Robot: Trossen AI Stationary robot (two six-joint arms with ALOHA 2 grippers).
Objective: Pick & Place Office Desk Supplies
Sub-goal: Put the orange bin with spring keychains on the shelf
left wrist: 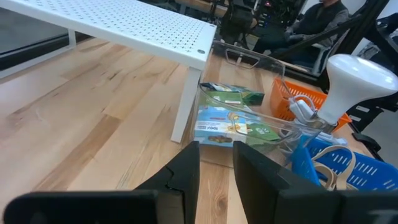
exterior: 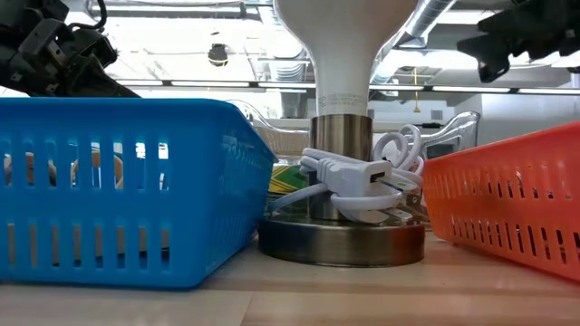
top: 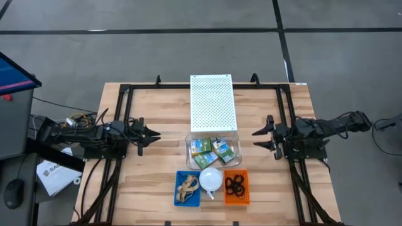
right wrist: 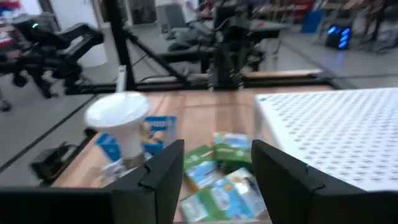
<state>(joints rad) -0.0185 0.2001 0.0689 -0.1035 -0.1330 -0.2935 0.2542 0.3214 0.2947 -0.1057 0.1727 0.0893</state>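
Scene: everything already looks sorted, so the step in hand reads as holding clear or starting a fresh pick.
Crayon boxes (top: 213, 150): three or so yellow-and-green boxes lie jumbled in the clear tray (top: 189, 145), just in front of the white perforated stand (top: 212, 100).
Rubber bands (top: 187, 186): a tan tangle inside the blue basket (top: 178, 193), on the left arm's side of the lamp.
Black rings (top: 236, 185): heaped in the orange basket (top: 245, 194), on the right arm's side.
Lamp (top: 210, 178): white-headed, between the two baskets, its white cable (exterior: 355, 181) coiled at the base.
Left gripper (top: 148, 135): hangs well to the left of the clear tray, fingers (left wrist: 185, 180) narrowly parted with bare wood between them, grasping nothing.
Right gripper (top: 260, 137): hangs to the right of the tray, jaws about half open, empty.
Doing it well: if a crayon box is next, I'd take the nearest one across its narrow sides, coming in over the tray wall.
Watch for: the lamp cable and the stand's leg, both near the tray.
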